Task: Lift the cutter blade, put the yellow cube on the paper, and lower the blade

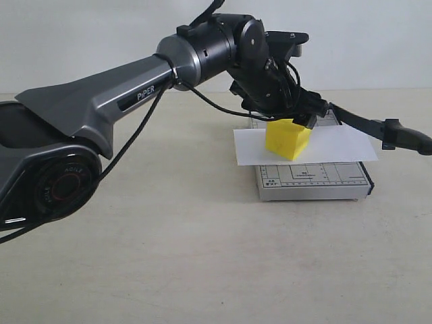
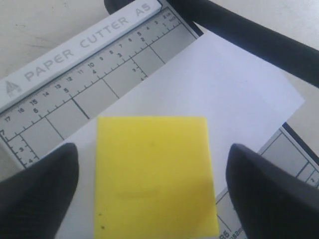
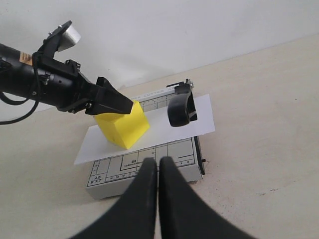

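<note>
The cube (image 1: 289, 138) sits on the paper (image 1: 337, 145), with the left pincer (image 2: 152, 169) apart around it and a gap on each side. The raised blade (image 1: 364, 123) runs 9 to 3, its handle (image 1: 405, 138) at the cube's 3 o'clock. The right pincer (image 3: 158, 174), together and empty, looks nearer.

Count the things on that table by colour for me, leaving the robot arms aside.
Yellow: 1, the solid bright yellow cube
White: 1, the plain white paper sheet
Grey: 1, the grey gridded trimmer base
Black: 1, the long black cutter blade lever
Total: 4
</note>
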Robot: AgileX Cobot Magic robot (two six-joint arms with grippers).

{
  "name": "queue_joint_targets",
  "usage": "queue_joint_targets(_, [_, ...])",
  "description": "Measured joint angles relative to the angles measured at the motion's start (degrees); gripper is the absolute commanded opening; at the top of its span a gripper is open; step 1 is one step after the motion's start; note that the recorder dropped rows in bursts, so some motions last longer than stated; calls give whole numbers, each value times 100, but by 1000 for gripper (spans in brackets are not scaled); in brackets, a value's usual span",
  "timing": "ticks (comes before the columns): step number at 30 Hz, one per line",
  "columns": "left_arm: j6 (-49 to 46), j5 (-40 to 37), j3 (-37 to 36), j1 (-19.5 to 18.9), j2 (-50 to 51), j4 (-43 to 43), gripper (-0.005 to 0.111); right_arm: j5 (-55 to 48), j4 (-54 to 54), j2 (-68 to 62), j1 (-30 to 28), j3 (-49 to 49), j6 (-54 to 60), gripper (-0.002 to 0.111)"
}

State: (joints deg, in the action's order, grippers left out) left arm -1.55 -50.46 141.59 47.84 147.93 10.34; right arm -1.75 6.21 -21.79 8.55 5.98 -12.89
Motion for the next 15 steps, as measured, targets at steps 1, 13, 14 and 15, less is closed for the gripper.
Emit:
queue_joint_targets(1, [0,0,0,0,0,0,77,0,0,0,0,0,0,1])
queue_joint_targets(13, [-69,-500,0,0,-683,-42,51,0,0,0,0,0,0,1])
queue_joint_targets(14, [-69,-583,0,0,-791,-82,45,0,0,0,0,0,0,1])
queue_joint_targets(15, [-97,-657,0,0,-966,-151,42,0,0,0,0,0,0,1])
